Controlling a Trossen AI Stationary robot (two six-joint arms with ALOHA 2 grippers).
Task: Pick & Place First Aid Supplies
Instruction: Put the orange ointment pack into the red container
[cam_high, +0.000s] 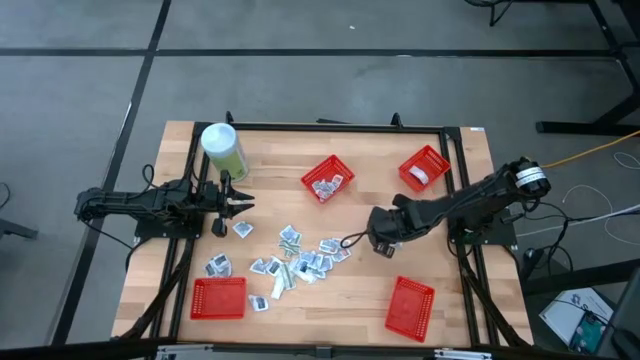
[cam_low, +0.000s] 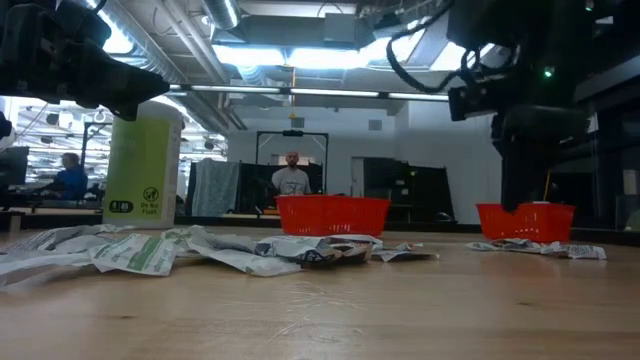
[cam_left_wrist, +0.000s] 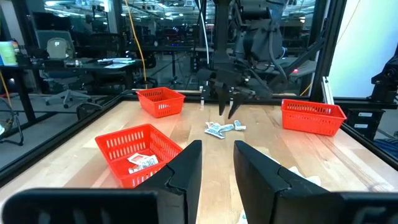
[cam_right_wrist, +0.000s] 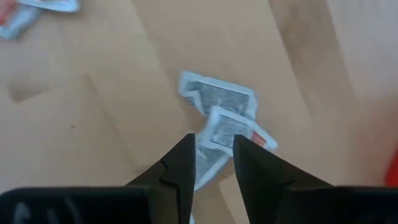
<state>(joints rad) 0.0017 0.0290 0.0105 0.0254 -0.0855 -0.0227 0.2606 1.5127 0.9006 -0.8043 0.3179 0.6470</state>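
So on the wooden counter (cam_high: 330, 290) there are four red mesh baskets: one near the middle at the back (cam_high: 328, 179) with a few packets already in it, one at the back right (cam_high: 424, 166) holding something white, and two at the front, left (cam_high: 218, 297) and right (cam_high: 410, 304). The tall pale-green canister (cam_high: 223, 149) stands at the back left, and the first aid supplies (cam_high: 290, 256) are scattered loose across the middle of the counter, small white-grey packets partly overlapping. The right gripper (cam_high: 385, 224) hangs just over the right edge of that scatter, and its wrist view shows two dark fingers (cam_right_wrist: 180, 168) parted with a gap between them, holding nothing, poised above a pair of overlapping packets (cam_right_wrist: 221, 118). The left gripper (cam_high: 244, 203) waits beside the canister with its jaws also apart and empty. My take on doing this pick well: those two packets overlap, so I'd come straight down over the top one only, pinch across its narrow side, and lift slowly so the lower one doesn't ride along. Flat packets on wood are slippery, so a fingertip needs to get under an edge. As for writing, the canister has a pale label with a round logo (cam_low: 121, 202), but I can't read it, and the print on the packets is too fine to make out.
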